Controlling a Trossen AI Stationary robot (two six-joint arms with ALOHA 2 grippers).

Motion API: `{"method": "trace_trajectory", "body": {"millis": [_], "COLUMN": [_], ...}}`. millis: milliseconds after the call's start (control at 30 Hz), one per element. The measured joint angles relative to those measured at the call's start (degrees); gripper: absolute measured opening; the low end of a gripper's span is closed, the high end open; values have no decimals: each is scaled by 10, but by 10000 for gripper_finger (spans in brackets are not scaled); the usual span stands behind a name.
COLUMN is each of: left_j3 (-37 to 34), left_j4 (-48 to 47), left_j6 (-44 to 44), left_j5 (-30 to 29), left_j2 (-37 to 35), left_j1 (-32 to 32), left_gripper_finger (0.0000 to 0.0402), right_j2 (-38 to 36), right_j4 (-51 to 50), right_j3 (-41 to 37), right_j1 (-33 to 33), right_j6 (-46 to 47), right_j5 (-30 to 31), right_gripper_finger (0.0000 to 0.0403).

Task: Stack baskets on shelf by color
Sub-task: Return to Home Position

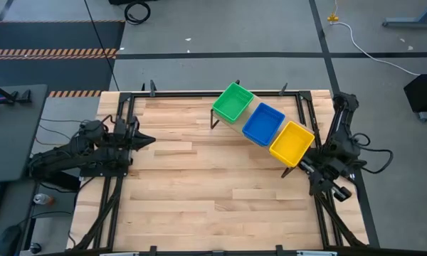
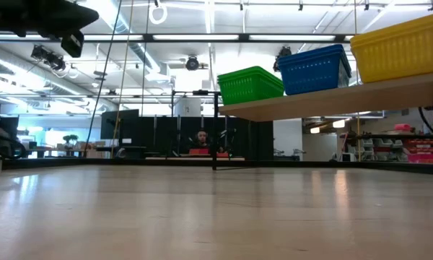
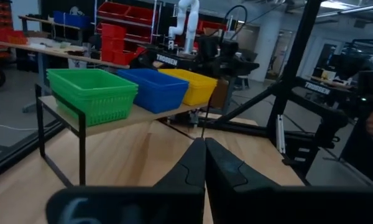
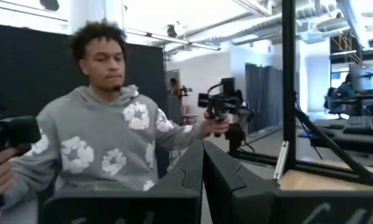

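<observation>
A: Since you have the overhead view up, where do the baskets sit?

B: All on the shelf (image 2: 325,100), side by side in one row. The green basket (image 1: 233,102) is at one end, the blue basket (image 1: 263,123) is in the middle with a small gap from it, and the yellow basket (image 1: 292,141) is at the other end. I can't tell how many are nested inside each colour.

A: And the desk (image 1: 199,185) below the shelf?

B: Bare wood is all that shows there. The low view looks under the shelf board and into the room behind.

A: What about the left claw (image 1: 148,139)?

B: It's well apart from the shelf, off towards the green end, and it points at the shelf. Its fingers are pressed together with nothing between them.

A: And the right claw (image 4: 203,145)?

B: Its arm is folded up just beside the shelf's yellow end, not touching the basket. The fingers meet tip to tip and hold nothing. That claw faces away from the shelf, towards a person (image 4: 105,143) in a grey hooded top with white flower prints. The person is holding up a dark handheld device (image 4: 222,107).
</observation>
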Motion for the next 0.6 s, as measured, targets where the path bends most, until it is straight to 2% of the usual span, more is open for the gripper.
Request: {"method": "trace_trajectory", "body": {"millis": [267, 433, 600], "left_j3": [-24, -25, -25], "left_j4": [-4, -16, -23], "left_j6": [-3, 2, 2], "left_j5": [-30, -47, -47], "left_j2": [0, 0, 0], "left_j1": [0, 0, 0], "left_gripper_finger": [4, 4, 4], "right_j2": [0, 1, 4], "right_j4": [43, 57, 69], "right_j3": [-43, -64, -64], "right_j1": [15, 14, 14], "right_j6": [13, 15, -25], "right_j5": [72, 88, 91], "right_gripper_finger": [11, 11, 11]}}
